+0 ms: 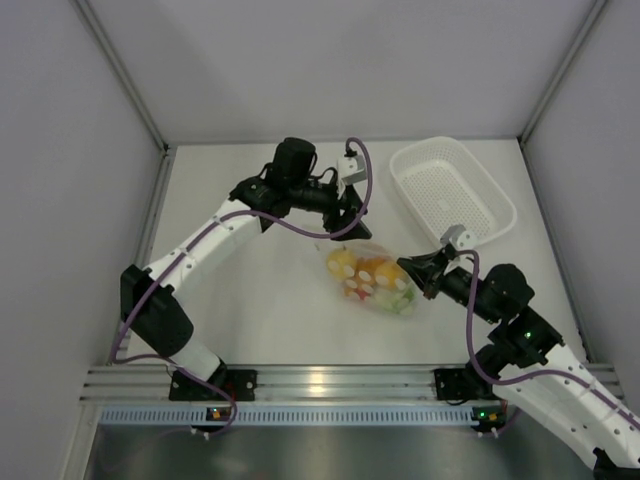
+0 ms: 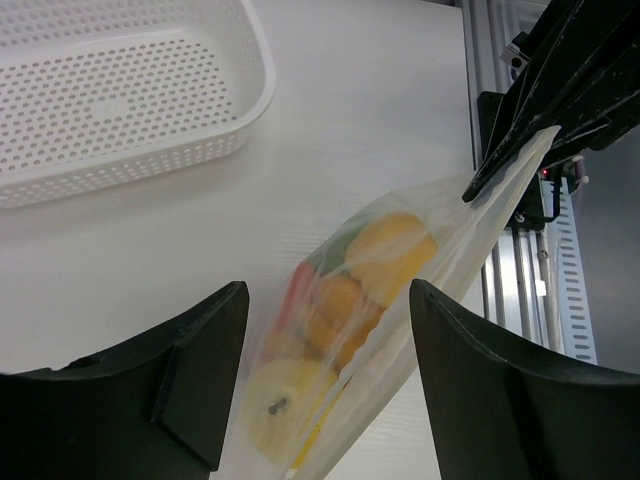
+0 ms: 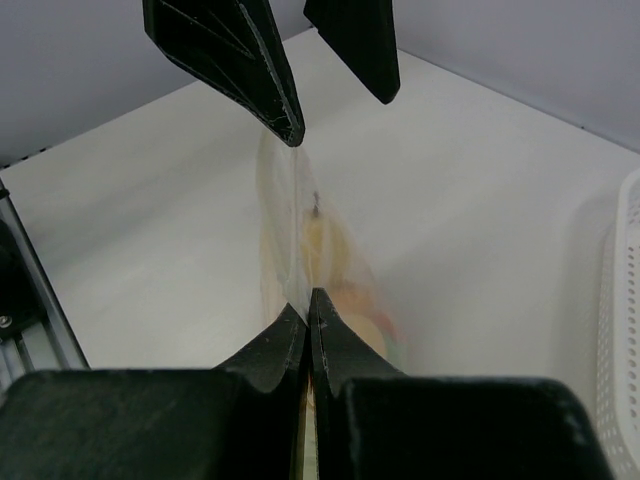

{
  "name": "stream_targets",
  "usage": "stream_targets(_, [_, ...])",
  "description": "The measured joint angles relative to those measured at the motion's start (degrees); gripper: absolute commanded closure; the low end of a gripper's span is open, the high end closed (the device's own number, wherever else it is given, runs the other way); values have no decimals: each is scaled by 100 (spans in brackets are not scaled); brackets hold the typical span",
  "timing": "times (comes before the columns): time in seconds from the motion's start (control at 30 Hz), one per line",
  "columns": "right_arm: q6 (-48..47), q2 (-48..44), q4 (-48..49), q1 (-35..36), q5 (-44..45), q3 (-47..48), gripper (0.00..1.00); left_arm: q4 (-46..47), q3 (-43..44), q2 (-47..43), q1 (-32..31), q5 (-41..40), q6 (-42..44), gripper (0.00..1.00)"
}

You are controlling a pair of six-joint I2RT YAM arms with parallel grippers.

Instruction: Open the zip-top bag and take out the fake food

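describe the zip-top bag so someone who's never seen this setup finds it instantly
On the white table, find the perforated white basket at the far right. Nearer the middle, between the left gripper and the right gripper, lies the zip-top bag. It alone is a clear pouch stuffed with yellow, orange and red toy food, one edge pinched by the right gripper.

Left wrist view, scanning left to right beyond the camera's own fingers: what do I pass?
White perforated basket → zip-top bag holding the fake food → right gripper, shut on the bag's edge.
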Motion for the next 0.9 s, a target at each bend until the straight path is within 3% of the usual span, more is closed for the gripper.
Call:
stream_targets(0.5, [7, 197, 2, 0, 146, 33, 100, -17, -470, 0, 0, -11, 168, 28])
stream_targets(0.6, [9, 199, -2, 0, 177, 39, 100, -15, -470, -2, 0, -66, 175, 22])
stream_targets(0.9, [37, 382, 7, 0, 273, 44, 100, 22, -538, -365, 0, -374, 164, 21])
